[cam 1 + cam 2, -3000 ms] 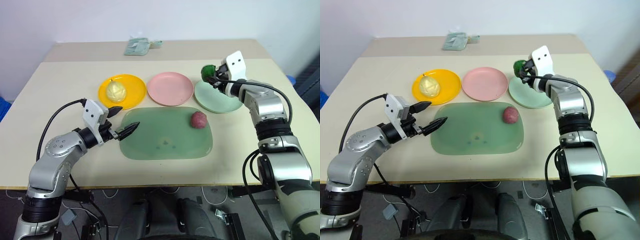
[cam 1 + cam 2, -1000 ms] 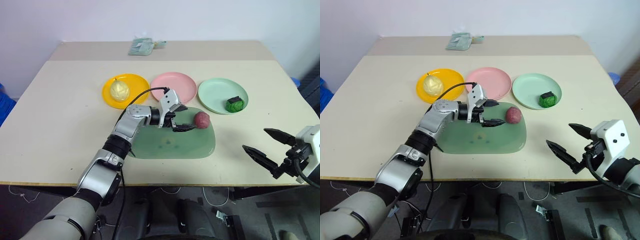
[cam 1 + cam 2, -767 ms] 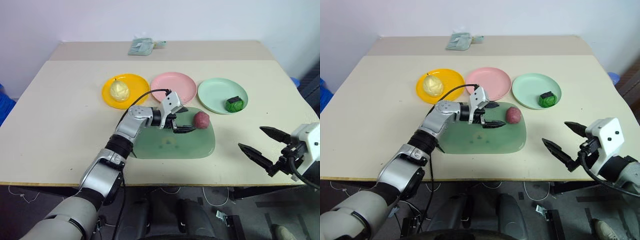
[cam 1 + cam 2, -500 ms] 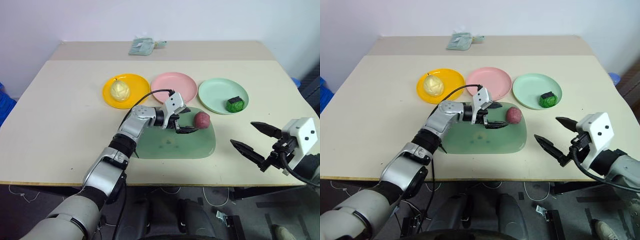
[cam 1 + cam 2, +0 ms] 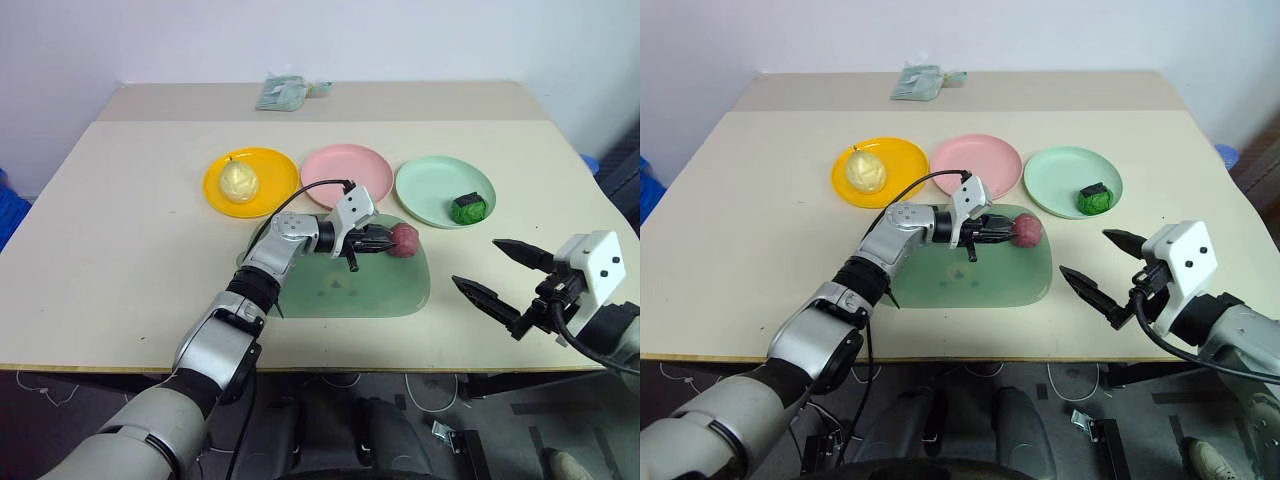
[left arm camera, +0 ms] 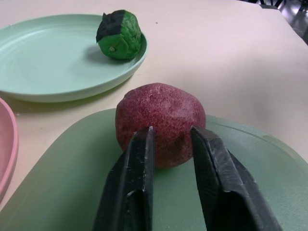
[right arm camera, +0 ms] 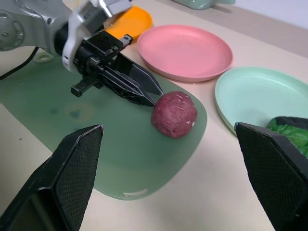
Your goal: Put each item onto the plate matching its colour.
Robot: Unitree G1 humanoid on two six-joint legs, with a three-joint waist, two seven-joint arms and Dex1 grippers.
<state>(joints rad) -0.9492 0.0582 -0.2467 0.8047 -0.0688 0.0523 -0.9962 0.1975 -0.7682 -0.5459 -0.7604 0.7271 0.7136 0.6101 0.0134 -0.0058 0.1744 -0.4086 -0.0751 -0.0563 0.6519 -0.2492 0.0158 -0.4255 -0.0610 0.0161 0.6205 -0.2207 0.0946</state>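
Dark red-purple ball (image 6: 161, 122) on the green mat (image 5: 340, 290) — left gripper (image 5: 384, 240) pinched nearly together at it, right gripper (image 5: 503, 278) spread wide.

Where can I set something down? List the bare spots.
Free: the whole pink plate; the near half of the green mat; the table left of the yellow plate. Crowded: the mat's far right corner, where the left pincer meets the red ball.

Plates (image 5: 346, 172): three in a row across the tabletop (image 5: 120, 240), left to right.
Pear (image 5: 238, 180): on left plate.
Knobbly chunk (image 5: 469, 208): on right plate.
Mat (image 5: 320, 290): before the plates.
Ball (image 5: 403, 240): on mat, far right corner.
Packet (image 5: 285, 93): behind plates, far edge.
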